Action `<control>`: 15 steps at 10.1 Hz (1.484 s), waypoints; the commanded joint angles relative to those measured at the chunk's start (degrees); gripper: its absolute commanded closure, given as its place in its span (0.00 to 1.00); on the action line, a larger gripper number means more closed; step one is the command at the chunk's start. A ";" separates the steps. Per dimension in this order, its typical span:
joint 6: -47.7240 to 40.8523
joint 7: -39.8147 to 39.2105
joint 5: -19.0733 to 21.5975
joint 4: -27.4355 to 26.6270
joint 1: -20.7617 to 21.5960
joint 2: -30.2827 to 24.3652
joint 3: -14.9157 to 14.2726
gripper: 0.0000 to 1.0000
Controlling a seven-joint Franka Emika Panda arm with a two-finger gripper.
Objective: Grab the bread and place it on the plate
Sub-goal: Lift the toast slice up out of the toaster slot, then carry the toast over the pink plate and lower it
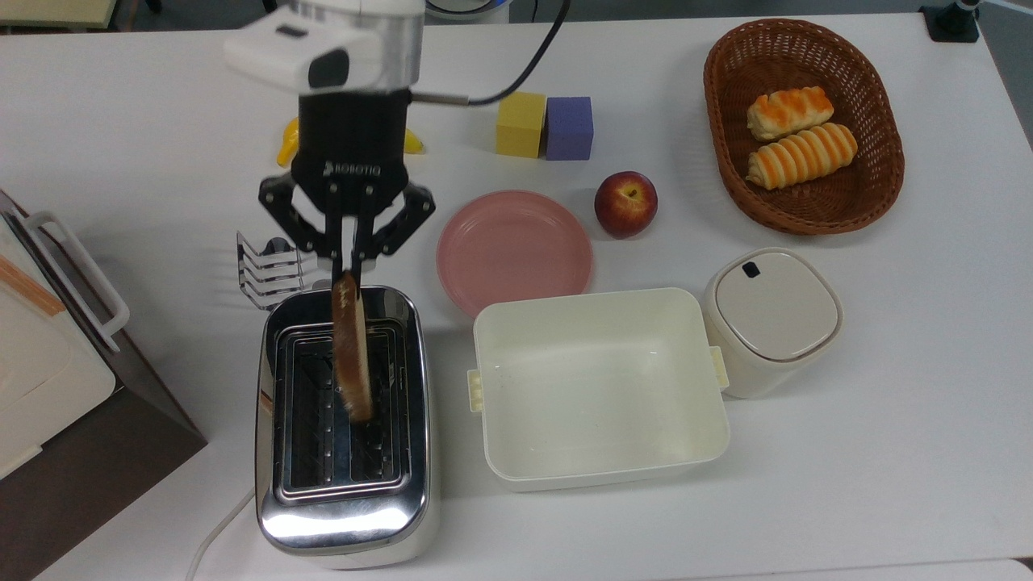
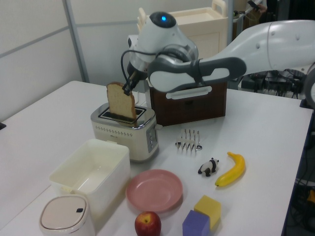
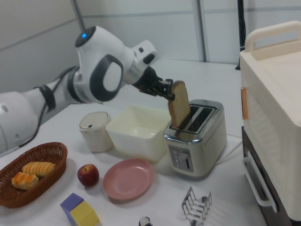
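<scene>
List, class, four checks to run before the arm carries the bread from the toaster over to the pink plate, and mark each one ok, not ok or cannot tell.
1. gripper shut on the bread's top edge: ok.
2. Bread fully clear of the toaster slot: cannot tell; its lower edge sits at the slot mouth.
3. plate bare: ok.
4. Bread over the plate: not ok; it hangs above the toaster.

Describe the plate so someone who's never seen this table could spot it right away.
Start at the chrome toaster with the cream tub beside it. The plate lies flat on the table just past the gap between them, with a red apple next to it. It is the only round, pale-pink thing there, shallow and bare.
</scene>
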 commanded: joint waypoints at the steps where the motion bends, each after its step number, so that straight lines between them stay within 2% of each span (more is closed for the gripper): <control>1: -9.83 0.75 5.78 -2.44 -0.95 -8.11 0.95 1.00; 4: -26.78 -1.36 9.49 -2.53 -0.69 -12.25 0.95 1.00; 6: -36.19 -1.71 10.11 -3.49 0.01 -13.49 1.30 1.00; 8: -37.03 -1.63 9.50 -7.34 2.46 -12.36 1.39 1.00; 11: -37.03 -0.93 7.22 -9.30 5.81 -9.55 1.39 1.00; 15: -36.68 -1.10 5.46 -10.44 5.90 -7.87 1.39 1.00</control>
